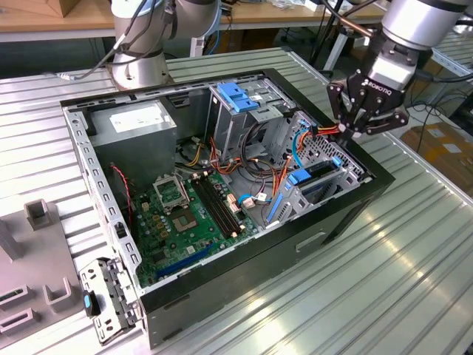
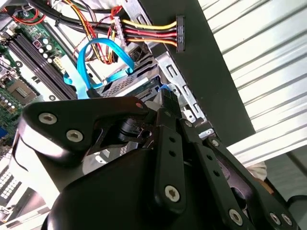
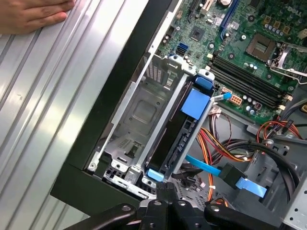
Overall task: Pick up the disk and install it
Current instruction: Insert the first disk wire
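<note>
While the gripper (image 3: 164,191) hangs at the mouth of the cage (image 3: 136,112), its fingers are drawn together at the tips and hold nothing that I can see. They sit at, or just off, the end of the disk (image 3: 175,136); contact cannot be told.

- Disk: on edge in the cage slot, a blue tab at each end, under the latch (image 3: 196,103). Looks mostly in; full seating not confirmed.
- Risk 1: an off-centre push could cock the disk on its rails and jam it.
- Risk 2: the blue cable (image 3: 207,168) and wires (image 3: 210,143) lie just beside the slot; fingers could snag or pinch them.
- Risk 3: the case wall (image 3: 120,96) runs close beside the cage; a drift that way means a knock.
- Farther out, a hand (image 3: 29,14) rests on the table (image 3: 53,91), well apart from the gripper, but a wide arm swing could reach it.
</note>
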`<state>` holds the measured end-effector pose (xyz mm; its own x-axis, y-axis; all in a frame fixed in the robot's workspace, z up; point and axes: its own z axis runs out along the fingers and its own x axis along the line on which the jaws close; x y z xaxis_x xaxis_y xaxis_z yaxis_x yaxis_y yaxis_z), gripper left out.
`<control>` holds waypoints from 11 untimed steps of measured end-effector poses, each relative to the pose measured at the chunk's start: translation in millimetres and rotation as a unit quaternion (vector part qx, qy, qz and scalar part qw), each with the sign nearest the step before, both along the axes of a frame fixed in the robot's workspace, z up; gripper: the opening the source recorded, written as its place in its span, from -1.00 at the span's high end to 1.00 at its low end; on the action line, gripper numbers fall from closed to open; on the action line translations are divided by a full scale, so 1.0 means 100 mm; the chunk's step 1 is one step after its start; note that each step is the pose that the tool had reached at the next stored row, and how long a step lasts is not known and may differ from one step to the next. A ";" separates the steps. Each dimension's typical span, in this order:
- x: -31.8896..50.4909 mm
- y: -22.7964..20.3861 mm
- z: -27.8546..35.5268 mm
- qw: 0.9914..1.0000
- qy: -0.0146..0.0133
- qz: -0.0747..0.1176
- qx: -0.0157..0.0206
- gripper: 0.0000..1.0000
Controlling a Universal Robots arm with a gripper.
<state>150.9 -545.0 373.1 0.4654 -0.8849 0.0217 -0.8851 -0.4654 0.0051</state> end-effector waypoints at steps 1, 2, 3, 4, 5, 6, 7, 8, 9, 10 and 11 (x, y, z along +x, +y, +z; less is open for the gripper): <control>0.010 0.012 0.001 1.000 0.000 0.002 0.000 0.79; 0.016 0.022 0.000 1.000 0.000 0.004 0.000 0.79; 0.025 0.034 0.000 1.000 0.000 0.007 0.000 0.79; 0.032 0.044 0.000 1.000 0.000 0.009 0.000 0.79; 0.040 0.055 0.000 1.000 0.000 0.011 0.000 0.79; 0.047 0.065 0.000 1.000 0.000 0.013 0.000 0.79; 0.055 0.076 0.000 1.000 0.000 0.016 0.000 0.79; 0.063 0.086 0.000 1.000 0.000 0.018 0.000 0.79; 0.076 0.102 0.000 1.000 0.000 0.023 0.000 0.79; 0.084 0.111 0.001 1.000 0.000 0.025 0.000 0.79; 0.091 0.120 0.000 1.000 0.000 0.027 0.000 0.79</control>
